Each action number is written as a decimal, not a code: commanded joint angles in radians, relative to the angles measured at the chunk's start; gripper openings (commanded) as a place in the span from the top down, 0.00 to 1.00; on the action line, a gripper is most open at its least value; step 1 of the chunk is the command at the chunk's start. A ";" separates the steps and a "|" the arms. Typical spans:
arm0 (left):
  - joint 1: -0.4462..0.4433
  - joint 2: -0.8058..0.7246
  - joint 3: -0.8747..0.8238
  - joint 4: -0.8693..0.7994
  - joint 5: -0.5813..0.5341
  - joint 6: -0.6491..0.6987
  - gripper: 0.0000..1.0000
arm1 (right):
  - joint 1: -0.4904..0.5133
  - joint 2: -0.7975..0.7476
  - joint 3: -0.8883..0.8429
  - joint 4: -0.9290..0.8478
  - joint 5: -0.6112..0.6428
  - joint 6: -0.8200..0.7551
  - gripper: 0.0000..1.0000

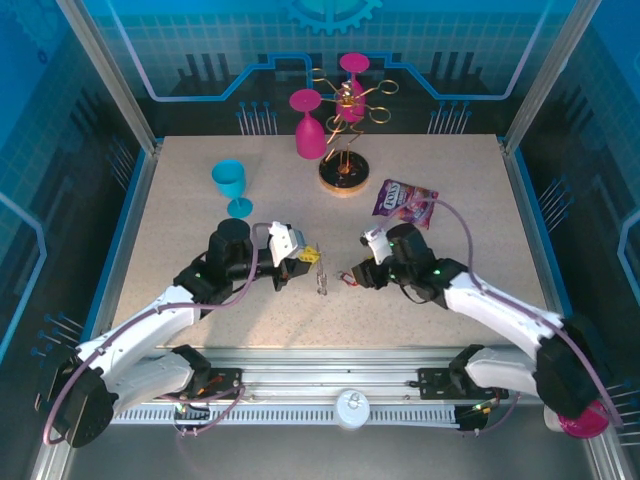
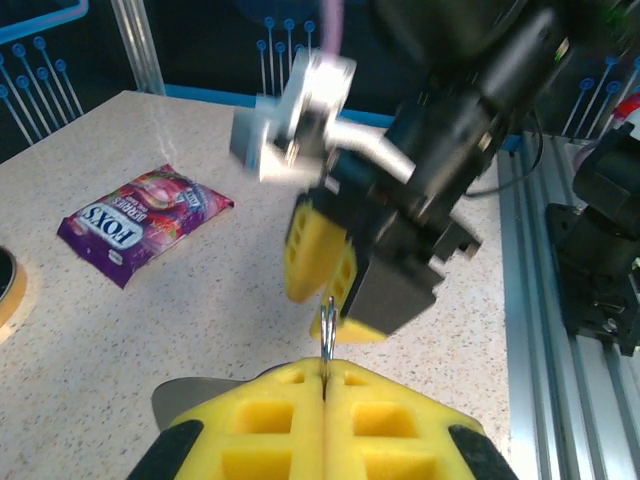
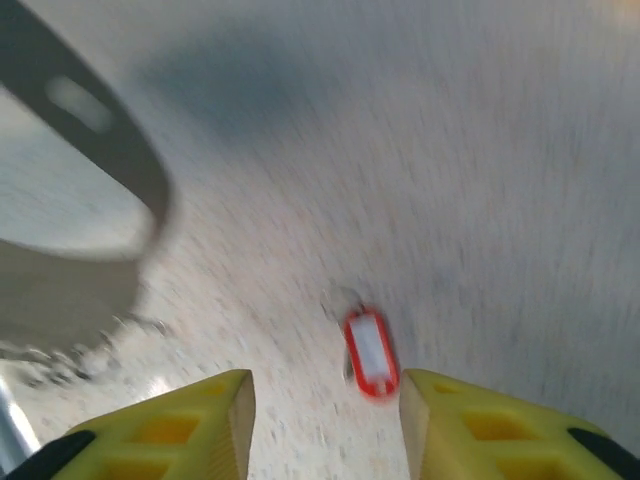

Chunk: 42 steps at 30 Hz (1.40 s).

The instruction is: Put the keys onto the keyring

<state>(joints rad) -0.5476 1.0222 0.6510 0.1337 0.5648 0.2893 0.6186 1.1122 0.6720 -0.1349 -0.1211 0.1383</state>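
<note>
Right wrist view: right gripper [image 3: 325, 390] spread over the keys [image 3: 370, 352], flat on the worktop [image 3: 500, 150] near the keyring [image 3: 140, 170] that the left gripper [image 2: 325, 378] pinches, so closing off-centre could just flick them away.

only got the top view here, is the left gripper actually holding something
observer: yes, the left wrist view has the left gripper shut on a thin silver ring that pokes out between its pads.
operator: and the right one, open or shut
observer: open. in its wrist view the right gripper has its fingers apart, and the red key tag lies flat on the table between them, not gripped.
operator: anything else near the tag
observer: a dark grey loop up and left of the tag, apart from it, too blurred for detail.
</note>
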 commanded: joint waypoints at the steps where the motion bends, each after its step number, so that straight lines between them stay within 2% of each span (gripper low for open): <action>1: 0.010 -0.009 -0.021 0.072 0.076 0.026 1.00 | -0.009 -0.123 -0.061 0.174 -0.141 -0.164 0.61; 4: 0.010 -0.015 -0.032 0.092 0.088 0.034 1.00 | -0.007 -0.162 -0.102 0.282 -0.291 -0.269 0.64; 9: 0.009 -0.024 -0.049 0.113 0.128 0.048 1.00 | 0.019 -0.157 -0.101 0.421 -0.388 -0.285 0.65; 17: 0.008 -0.016 -0.047 0.121 0.169 0.053 1.00 | 0.083 -0.125 -0.077 0.452 -0.394 -0.357 0.68; 24: 0.008 -0.022 -0.047 0.116 0.196 0.052 1.00 | 0.101 -0.104 -0.064 0.473 -0.363 -0.368 0.75; 29: 0.008 -0.017 -0.044 0.116 0.209 0.050 1.00 | 0.110 -0.094 -0.056 0.481 -0.373 -0.365 0.82; 35: 0.008 -0.016 -0.039 0.113 0.217 0.047 1.00 | 0.122 -0.076 -0.044 0.494 -0.369 -0.364 0.87; 38: 0.009 -0.016 -0.038 0.112 0.219 0.044 1.00 | 0.125 -0.067 -0.036 0.492 -0.370 -0.370 0.99; 42: 0.008 -0.009 -0.019 0.068 0.204 0.043 1.00 | 0.128 -0.066 -0.015 0.440 -0.377 -0.389 1.00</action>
<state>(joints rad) -0.5385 1.0203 0.6121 0.2138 0.7395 0.3199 0.7322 1.0405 0.6060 0.3073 -0.4831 -0.2256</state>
